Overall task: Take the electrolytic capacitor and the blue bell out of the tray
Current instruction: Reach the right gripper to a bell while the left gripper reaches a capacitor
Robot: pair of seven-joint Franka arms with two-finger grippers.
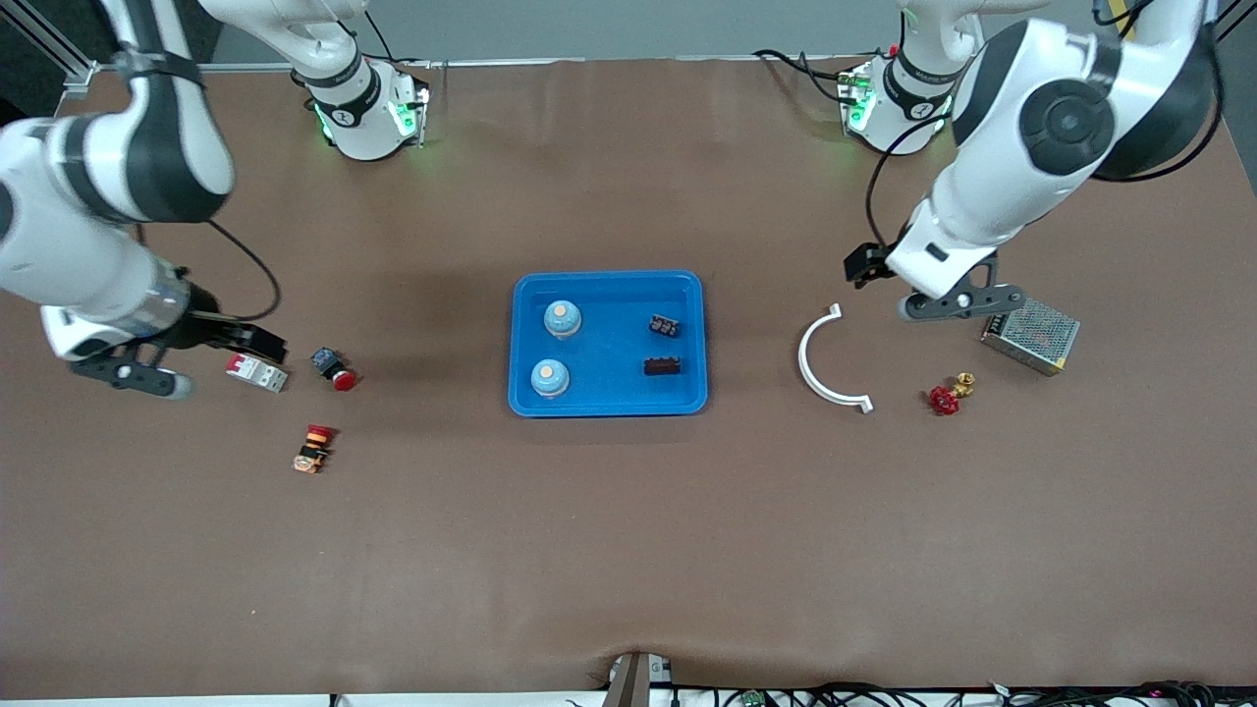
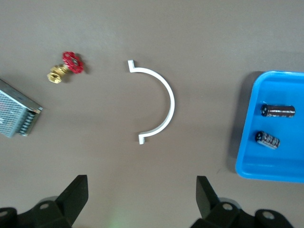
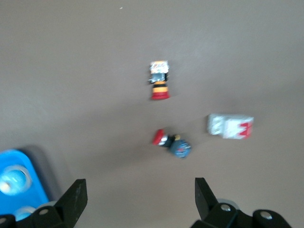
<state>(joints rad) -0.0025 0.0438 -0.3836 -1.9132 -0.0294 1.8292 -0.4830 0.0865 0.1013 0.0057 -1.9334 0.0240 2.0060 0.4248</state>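
Two light-blue dome bells (image 1: 562, 318) (image 1: 550, 378) and two dark capacitors (image 1: 665, 325) (image 1: 663, 366) lie in the blue tray (image 1: 609, 278) at the table's middle. The left wrist view shows both capacitors (image 2: 278, 110) (image 2: 267, 139) in the tray's corner (image 2: 247, 166). The bells (image 3: 12, 179) show at the edge of the right wrist view. My left gripper (image 1: 960, 302) (image 2: 141, 194) hangs open and empty over bare table beside the white arc. My right gripper (image 1: 133, 378) (image 3: 138, 197) is open and empty over the table beside the breaker.
Toward the left arm's end lie a white arc bracket (image 1: 830, 358), a red-handled brass valve (image 1: 949, 395) and a metal mesh power supply (image 1: 1029, 334). At the right arm's end there are a white-and-red breaker (image 1: 257, 372) and two red push buttons (image 1: 332, 369) (image 1: 314, 448).
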